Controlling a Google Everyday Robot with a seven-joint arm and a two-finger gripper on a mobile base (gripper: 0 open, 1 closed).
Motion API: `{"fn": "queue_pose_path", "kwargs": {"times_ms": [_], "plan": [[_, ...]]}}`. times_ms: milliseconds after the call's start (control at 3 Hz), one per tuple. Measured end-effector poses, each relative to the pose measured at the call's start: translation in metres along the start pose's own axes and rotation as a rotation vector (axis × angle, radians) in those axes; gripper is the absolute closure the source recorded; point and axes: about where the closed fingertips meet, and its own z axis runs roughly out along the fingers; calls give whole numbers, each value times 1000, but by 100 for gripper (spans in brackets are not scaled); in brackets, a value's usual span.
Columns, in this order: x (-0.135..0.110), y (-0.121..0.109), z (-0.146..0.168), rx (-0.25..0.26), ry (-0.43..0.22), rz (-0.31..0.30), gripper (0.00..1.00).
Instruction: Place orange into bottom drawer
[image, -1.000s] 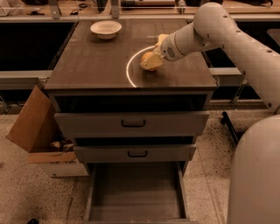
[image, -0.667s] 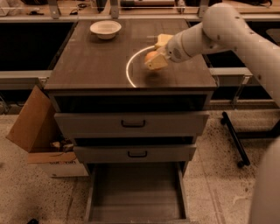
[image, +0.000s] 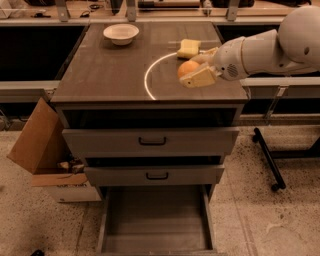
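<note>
The orange (image: 187, 67) is a small round fruit held between the fingers of my gripper (image: 196, 69), lifted just above the right part of the cabinet top. The gripper is shut on it; one finger (image: 200, 78) lies in front of the fruit and the other behind. My white arm (image: 260, 50) reaches in from the right. The bottom drawer (image: 156, 220) is pulled out fully at the foot of the cabinet, a deep grey tray with a bare floor, well below and to the left of the gripper.
A yellow sponge (image: 189, 48) lies just behind the gripper. A white bowl (image: 121, 34) stands at the back left of the cabinet top (image: 110, 75). Two upper drawers (image: 152, 141) are slightly out. A cardboard box (image: 42, 147) stands left; a chair base (image: 267, 157) right.
The arm has drawn back to the right and the gripper has lifted the orange off the cabinet top, away from the sponge. The camera view has not shifted.
</note>
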Motion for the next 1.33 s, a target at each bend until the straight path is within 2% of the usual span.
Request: {"fn": "queue_pose_path", "kwargs": {"times_ms": [333, 667, 1000, 1333], "plan": [[0, 0, 0, -1, 0, 1, 100], [12, 16, -3, -29, 8, -5, 100], [33, 48, -11, -58, 18, 0, 100], [72, 95, -11, -114, 61, 24, 100]]}}
